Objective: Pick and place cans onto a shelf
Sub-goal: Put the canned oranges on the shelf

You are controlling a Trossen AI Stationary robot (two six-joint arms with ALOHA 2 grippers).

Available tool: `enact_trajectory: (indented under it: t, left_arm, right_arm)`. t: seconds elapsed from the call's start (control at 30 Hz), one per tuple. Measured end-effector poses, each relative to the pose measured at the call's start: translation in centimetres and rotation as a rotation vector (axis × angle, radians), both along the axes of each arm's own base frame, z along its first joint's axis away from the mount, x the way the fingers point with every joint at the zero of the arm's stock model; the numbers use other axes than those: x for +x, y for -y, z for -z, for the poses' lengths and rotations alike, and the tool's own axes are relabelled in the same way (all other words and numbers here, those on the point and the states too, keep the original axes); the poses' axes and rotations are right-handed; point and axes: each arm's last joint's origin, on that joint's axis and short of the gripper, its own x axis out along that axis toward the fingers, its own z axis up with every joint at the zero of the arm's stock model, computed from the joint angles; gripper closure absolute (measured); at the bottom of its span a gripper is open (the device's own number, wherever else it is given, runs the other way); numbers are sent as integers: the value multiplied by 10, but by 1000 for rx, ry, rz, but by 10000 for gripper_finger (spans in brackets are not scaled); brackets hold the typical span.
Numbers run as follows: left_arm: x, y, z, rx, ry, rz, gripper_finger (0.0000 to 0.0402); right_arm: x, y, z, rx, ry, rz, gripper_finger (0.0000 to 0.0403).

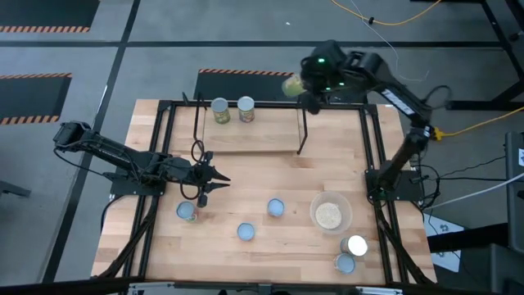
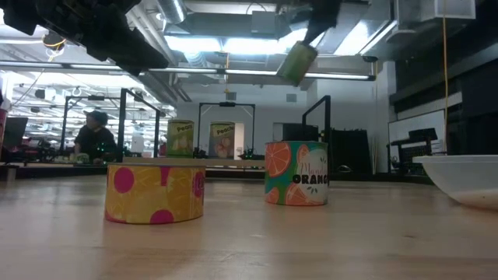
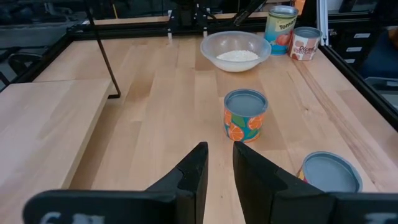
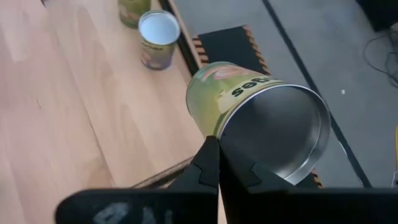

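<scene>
Lower left, nearest the lens: squat yellow tin with pink dots (image 2: 155,192), then teal orange-printed tin (image 2: 296,173) to its right, both standing on wood. Centre-left, left gripper (image 1: 214,182), fingers slightly apart, empty. Upper right, right gripper (image 1: 304,90) pinched on the rim of tilted green-labelled metal can (image 1: 292,84), just past black-rod shelf (image 1: 246,139). Probably light, rigid, slick; likely steadier gripped across the body.

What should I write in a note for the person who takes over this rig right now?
Right tool: shut on a green can, held tilted in the air beyond the shelf's right end.
Left tool: empty, fingers slightly apart, above the table's left side.
Done: two cans stand on the shelf.
Left: place the held can, then the five on the table. The bowl stays.
</scene>
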Motion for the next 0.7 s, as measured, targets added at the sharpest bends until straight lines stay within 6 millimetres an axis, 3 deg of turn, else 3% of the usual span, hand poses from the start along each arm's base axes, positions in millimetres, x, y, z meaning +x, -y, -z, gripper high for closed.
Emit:
enact_trajectory:
  t: [0.3, 0.7]
  left_arm:
    - [0, 0, 0, 0, 0, 0, 333]
    - [0, 0, 0, 0, 0, 0, 333]
  right_arm:
    - [60, 14, 45, 67, -130, -48, 403]
    - [99, 33, 108, 163, -254, -65, 403]
